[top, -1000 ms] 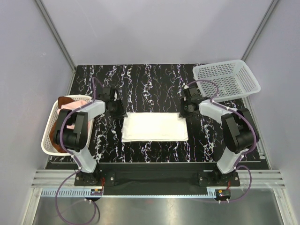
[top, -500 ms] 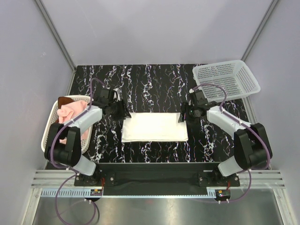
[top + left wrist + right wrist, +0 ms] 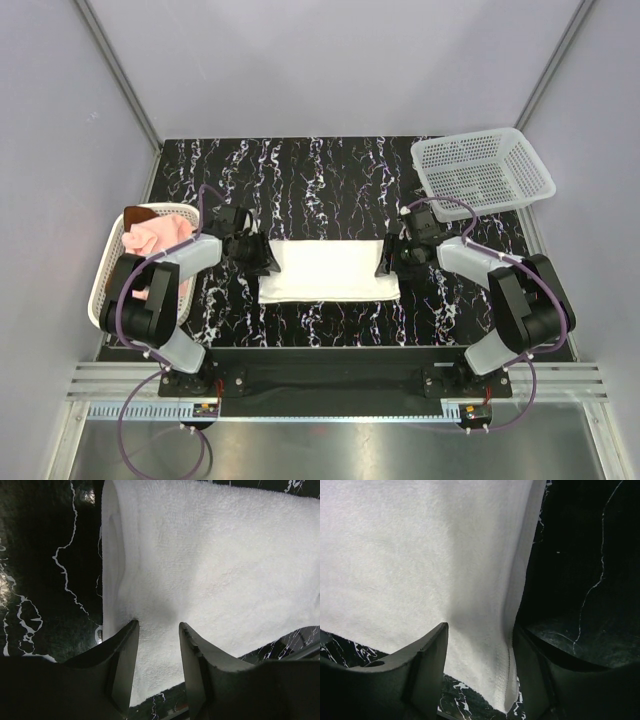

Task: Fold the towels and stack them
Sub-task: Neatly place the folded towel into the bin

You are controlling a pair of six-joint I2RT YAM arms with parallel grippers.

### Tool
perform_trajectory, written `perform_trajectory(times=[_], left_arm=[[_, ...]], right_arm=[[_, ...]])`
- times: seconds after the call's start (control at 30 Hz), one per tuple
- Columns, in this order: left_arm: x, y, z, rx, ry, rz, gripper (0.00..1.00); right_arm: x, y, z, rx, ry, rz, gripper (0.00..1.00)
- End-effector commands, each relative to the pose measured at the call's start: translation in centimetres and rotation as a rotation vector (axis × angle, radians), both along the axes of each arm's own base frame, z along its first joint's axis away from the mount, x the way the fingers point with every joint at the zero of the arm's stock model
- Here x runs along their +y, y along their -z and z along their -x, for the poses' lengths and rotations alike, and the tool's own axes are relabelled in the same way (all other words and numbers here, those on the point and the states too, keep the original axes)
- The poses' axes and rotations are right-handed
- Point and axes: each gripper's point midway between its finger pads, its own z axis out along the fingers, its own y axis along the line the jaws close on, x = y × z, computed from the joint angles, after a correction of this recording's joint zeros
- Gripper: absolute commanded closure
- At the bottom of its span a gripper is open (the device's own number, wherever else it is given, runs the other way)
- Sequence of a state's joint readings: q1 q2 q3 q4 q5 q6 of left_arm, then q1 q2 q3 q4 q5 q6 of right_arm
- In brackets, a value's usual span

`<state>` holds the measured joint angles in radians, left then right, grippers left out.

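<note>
A folded white towel (image 3: pixel 330 272) lies flat in the middle of the table. My left gripper (image 3: pixel 263 259) is down at its left edge, open; in the left wrist view the white towel (image 3: pixel 210 570) fills the gap between the left gripper (image 3: pixel 157 630) fingers. My right gripper (image 3: pixel 387 258) is at the right edge, open, and in the right wrist view the right gripper (image 3: pixel 480 632) straddles the hemmed border of the white towel (image 3: pixel 420 555). A pale pink towel (image 3: pixel 152 240) and a rust-brown towel (image 3: pixel 133 214) sit bunched in the left basket.
A white mesh basket (image 3: pixel 103 300) stands at the table's left edge beside the left arm. A second white mesh basket (image 3: pixel 482 172) stands at the back right. The black marbled table (image 3: pixel 320 180) extends behind the towel.
Both grippers came forward from behind the towel's far corners onto its left and right edges. The right gripper's jaws have spread wider. The towel has not moved.
</note>
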<state>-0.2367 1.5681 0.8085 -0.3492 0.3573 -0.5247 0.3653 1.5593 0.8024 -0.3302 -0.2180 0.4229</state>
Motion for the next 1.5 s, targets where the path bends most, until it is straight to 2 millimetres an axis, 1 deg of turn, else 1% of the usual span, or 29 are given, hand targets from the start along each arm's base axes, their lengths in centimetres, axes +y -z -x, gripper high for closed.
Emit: perform_trajectory(times=[0.0,0.03,0.13,0.17,0.27,0.33,0.37,0.4,0.5,0.53,0.57,0.63,0.67,0.7,0.73,0.77,0.8,0.87,0.9,0.93,0.97,1.03,1.07,1.13,1.17,1.23,1.27,1.43,1.47], left_arm=[[1.0,-0.3,-0.7,-0.047,-0.042,-0.045,0.57],[1.1,-0.3,-0.8,-0.053,-0.047,-0.047,0.57],[1.5,-0.1,-0.5,-0.048,-0.065,-0.065,0.57],[1.7,0.0,-0.4,-0.042,-0.072,-0.073,0.57],[2.0,0.4,-0.1,-0.026,-0.082,-0.091,0.57],[2.4,0.6,0.0,-0.030,-0.095,-0.106,0.57],[2.5,0.7,0.1,-0.023,-0.102,-0.109,0.57],[2.6,0.7,0.0,-0.026,-0.106,-0.114,0.57],[2.5,0.2,-0.5,-0.039,-0.110,-0.109,0.57],[2.2,-0.1,-0.8,-0.047,-0.108,-0.094,0.57],[1.8,-1.1,-1.8,-0.081,-0.107,-0.074,0.57],[1.4,-2.4,-2.9,-0.102,-0.104,-0.049,0.56],[1.3,-3.2,-3.4,-0.108,-0.102,-0.047,0.55],[1.1,-5.4,-5.2,-0.159,-0.102,-0.043,0.54],[1.2,-6.5,-6.1,-0.182,-0.103,-0.053,0.54],[1.5,-8.4,-7.1,-0.220,-0.095,-0.071,0.54],[2.0,-9.5,-7.8,-0.252,-0.103,-0.097,0.53],[2.6,-10.6,-8.0,-0.277,-0.094,-0.125,0.53],[2.7,-11.6,-8.3,-0.308,-0.094,-0.129,0.52],[2.6,-11.8,-8.4,-0.327,-0.080,-0.130,0.52],[2.5,-11.9,-8.3,-0.332,-0.073,-0.125,0.52],[2.3,-11.6,-7.9,-0.337,-0.044,-0.116,0.52],[2.2,-11.4,-7.8,-0.336,-0.040,-0.114,0.52],[2.3,-11.0,-7.7,-0.338,-0.038,-0.114,0.51],[2.2,-11.1,-7.7,-0.345,-0.036,-0.105,0.51],[1.7,-11.2,-7.7,-0.345,-0.021,-0.080,0.51],[1.5,-11.1,-7.7,-0.339,-0.018,-0.074,0.51],[1.2,-11.0,-7.8,-0.335,-0.003,-0.066,0.51],[1.2,-11.0,-7.9,-0.335,-0.006,-0.062,0.51]], right_arm=[[0.3,1.5,1.3,0.045,0.012,-0.033,0.39],[0.3,1.3,1.3,0.042,0.012,-0.038,0.40],[0.3,0.9,0.9,0.021,0.012,-0.037,0.49],[0.5,0.9,0.7,0.015,0.006,-0.042,0.57],[0.5,0.9,0.1,0.007,-0.010,-0.030,0.69],[0.2,0.1,-1.1,-0.026,-0.004,0.007,0.75],[0.1,-0.7,-1.7,-0.038,-0.010,0.021,0.77],[0.0,-1.1,-2.1,-0.049,-0.013,0.031,0.83],[-0.4,-2.6,-3.6,-0.098,-0.034,0.078,0.89],[-0.5,-3.0,-4.1,-0.115,-0.042,0.096,0.95],[-0.6,-3.9,-5.0,-0.138,-0.048,0.110,0.97],[-1.5,-4.5,-6.3,-0.155,-0.055,0.172,1.00],[-1.6,-5.4,-7.4,-0.166,-0.067,0.193,1.00],[-1.7,-5.9,-8.0,-0.169,-0.072,0.204,1.00],[-1.9,-6.5,-8.7,-0.177,-0.074,0.213,1.00],[-2.1,-7.4,-9.6,-0.182,-0.090,0.232,1.00],[-2.4,-7.9,-10.3,-0.187,-0.096,0.246,1.00],[-3.4,-9.2,-12.0,-0.201,-0.103,0.285,1.00],[-4.0,-9.5,-12.7,-0.200,-0.100,0.292,1.00],[-5.5,-9.8,-13.1,-0.184,-0.078,0.305,1.00],[-6.0,-10.8,-14.5,-0.209,-0.086,0.314,1.00],[-8.6,-11.3,-15.4,-0.191,-0.057,0.383,1.00],[-9.2,-12.3,-16.8,-0.218,-0.073,0.410,1.00],[-10.2,-13.1,-17.8,-0.226,-0.079,0.438,1.00],[-11.3,-13.8,-18.8,-0.237,-0.074,0.453,1.00],[-12.4,-14.5,-19.5,-0.243,-0.073,0.473,1.00],[-13.5,-15.0,-20.4,-0.257,-0.065,0.492,0.99],[-18.1,-16.4,-22.4,-0.275,-0.033,0.578,1.00],[-19.0,-17.1,-23.2,-0.292,-0.014,0.592,1.00]])
